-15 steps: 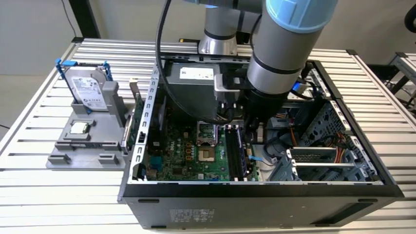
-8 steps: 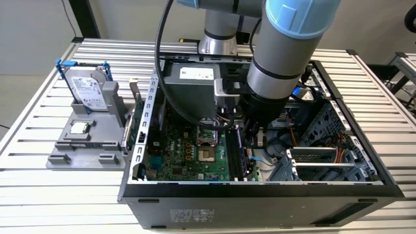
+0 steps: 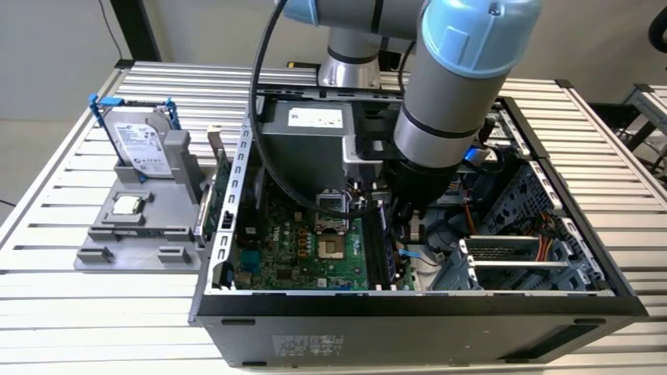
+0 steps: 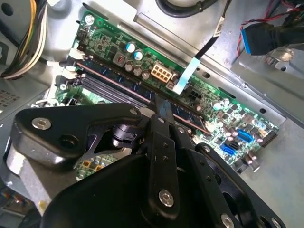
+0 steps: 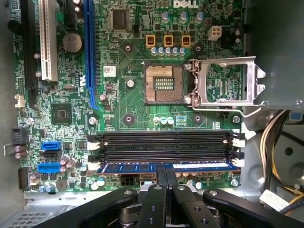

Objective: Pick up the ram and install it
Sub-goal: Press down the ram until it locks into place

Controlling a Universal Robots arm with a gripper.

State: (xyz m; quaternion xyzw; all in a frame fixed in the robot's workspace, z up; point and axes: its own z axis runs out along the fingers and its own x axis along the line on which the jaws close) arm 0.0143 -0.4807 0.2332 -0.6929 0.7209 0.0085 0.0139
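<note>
We observed the gripper [image 5: 166, 178] lowered inside the open computer case [image 3: 417, 301], directly over the bank of memory slots [image 5: 166, 142] on the motherboard [image 5: 128, 99]. In the first wrist view, the ram [image 5: 128, 167] lay along the slot nearest the gripper, at about 6 o'clock from the empty processor socket [image 5: 164, 84]. The fingers [image 5: 160, 173] were clenched on the ram near its mid-length. In the second wrist view, the ram [image 4: 107, 78] ran level with the slot, and the fingers [image 4: 161, 111] met it from above.

We judged the step in hand to be seating the module. We could not tell whether it had bottomed out, nor whether the white end latches [image 5: 237, 163] had closed. To do this step well, we advise keeping the ram parallel to the slot, pressing straight down with no tilt, and confirming both latches are closed.

In the exterior view, a hard drive [image 3: 137, 141] stood in a grey fixture [image 3: 136, 234] on the worktop [image 3: 62, 297], at 9 o'clock from the case.
</note>
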